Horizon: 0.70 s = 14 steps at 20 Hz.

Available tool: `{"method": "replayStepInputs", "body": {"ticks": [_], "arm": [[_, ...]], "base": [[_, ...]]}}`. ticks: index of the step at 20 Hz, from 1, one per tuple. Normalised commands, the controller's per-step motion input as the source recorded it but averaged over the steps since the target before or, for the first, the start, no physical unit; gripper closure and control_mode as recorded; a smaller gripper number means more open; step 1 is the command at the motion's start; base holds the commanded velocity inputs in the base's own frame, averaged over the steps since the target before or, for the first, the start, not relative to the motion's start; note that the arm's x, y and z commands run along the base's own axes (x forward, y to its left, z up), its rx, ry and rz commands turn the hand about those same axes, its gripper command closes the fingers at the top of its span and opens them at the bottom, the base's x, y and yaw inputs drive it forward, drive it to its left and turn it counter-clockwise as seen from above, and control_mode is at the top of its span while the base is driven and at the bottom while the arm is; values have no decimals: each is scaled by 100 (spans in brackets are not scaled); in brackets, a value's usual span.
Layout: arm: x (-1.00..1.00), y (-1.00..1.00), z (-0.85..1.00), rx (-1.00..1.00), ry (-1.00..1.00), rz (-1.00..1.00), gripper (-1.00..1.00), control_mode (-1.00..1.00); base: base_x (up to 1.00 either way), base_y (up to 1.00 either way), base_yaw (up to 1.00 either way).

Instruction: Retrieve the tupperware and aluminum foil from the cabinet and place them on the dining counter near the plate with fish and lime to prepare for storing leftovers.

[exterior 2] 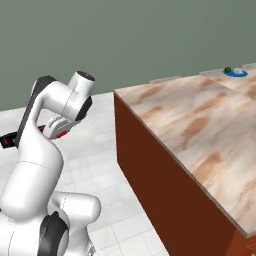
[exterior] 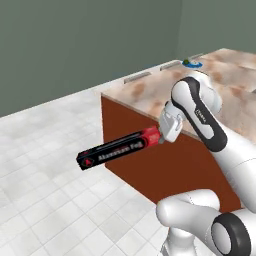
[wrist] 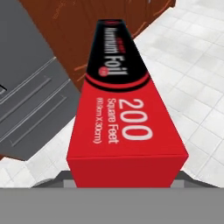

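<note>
Aluminum foil [exterior: 119, 148] in pincer [exterior: 162, 135] — "200 Square Feet" legible hand view.

Even, bright, diffuse rendered light; source direction unclear, perhaps overhead. No cast shadows or glare on the floor [exterior: 45, 200]. Soft, low-resolution edges throughout. Counter [exterior 2: 200, 125] detail toward 1 o'clock is too small to resolve.

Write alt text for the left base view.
A white robot arm holds the aluminum foil by its red end in its gripper, level above the tiled floor beside the dining counter. Far across the counter sits the plate.
</note>
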Motion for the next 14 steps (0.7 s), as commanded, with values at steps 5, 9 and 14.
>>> {"method": "replayStepInputs", "body": {"ticks": [5, 9, 14], "arm": [[0, 0, 0, 0, 0, 0, 100, 100], [0, 0, 0, 0, 0, 0, 100, 100], [0, 0, 0, 0, 0, 0, 100, 100]], "base": [[100, 100, -16], [100, 100, -19], [100, 100, -24]]}}
